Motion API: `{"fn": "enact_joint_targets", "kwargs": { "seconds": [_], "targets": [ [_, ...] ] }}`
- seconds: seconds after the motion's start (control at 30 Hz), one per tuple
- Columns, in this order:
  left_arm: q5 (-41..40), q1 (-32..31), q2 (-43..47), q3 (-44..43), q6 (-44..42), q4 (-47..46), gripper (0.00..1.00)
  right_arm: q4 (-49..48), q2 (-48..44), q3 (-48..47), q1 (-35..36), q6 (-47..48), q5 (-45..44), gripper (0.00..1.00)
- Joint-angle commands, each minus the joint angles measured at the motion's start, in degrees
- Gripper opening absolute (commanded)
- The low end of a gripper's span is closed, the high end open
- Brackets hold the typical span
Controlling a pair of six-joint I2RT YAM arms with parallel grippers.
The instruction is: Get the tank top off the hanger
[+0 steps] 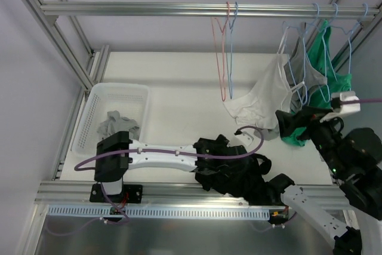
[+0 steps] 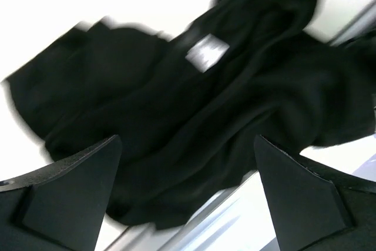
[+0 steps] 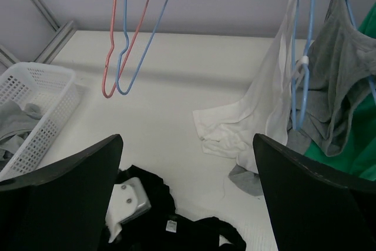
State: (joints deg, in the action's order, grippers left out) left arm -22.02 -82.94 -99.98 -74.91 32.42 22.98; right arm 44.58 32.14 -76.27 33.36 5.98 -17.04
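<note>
A: Our left wrist shows only the black garment [image 2: 194,116] under our left hand [image 2: 187,139], held apart

B: Our right wrist shows more: right hand [image 3: 187,139] apart too, white tank top [image 3: 261,110] draped from its blue hanger [image 3: 306,57], hem on the surface [image 3: 176,86], open room toward the basket [image 3: 41,104]

A: Any open room?
B: Bare table [image 1: 185,103] mid-frame, between the basket [image 1: 119,85] at left and the empty red and blue hangers [image 1: 225,58] at upper centre.
A: Blockers?
B: Upper right is crowded. White tank top [image 1: 262,97], grey top [image 1: 314,77] and green top [image 1: 339,83] hang packed together under the rail [image 1: 179,9]; the white hem drapes onto the table. Black garment pile [image 1: 239,174] and left arm [image 1: 161,152] fill bottom centre.
</note>
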Motion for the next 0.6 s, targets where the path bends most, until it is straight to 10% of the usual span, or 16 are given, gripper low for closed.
{"fn": "enact_joint_targets", "kwargs": {
  "seconds": [0.0,0.47,0.53,0.57],
  "targets": [
    [5.2,-0.4,-5.8,-8.0,-5.7,-2.0,0.99,8.8,-1.7,-3.2,0.0,-0.3,2.3,1.0],
    [6.3,0.2,-21.4,-6.4,-1.3,-2.0,0.99,13.2,-6.7,-6.7,-0.1,2.0,15.3,0.99],
    [6.3,0.2,-22.0,-5.2,-0.4,-2.1,0.88,12.4,-7.0,-6.7,-0.1,1.8,16.4,1.0],
    [6.8,0.2,-22.0,-4.5,-0.3,-2.0,0.65,11.8,-7.1,-6.7,0.0,1.8,16.4,0.99]
  ]
}}
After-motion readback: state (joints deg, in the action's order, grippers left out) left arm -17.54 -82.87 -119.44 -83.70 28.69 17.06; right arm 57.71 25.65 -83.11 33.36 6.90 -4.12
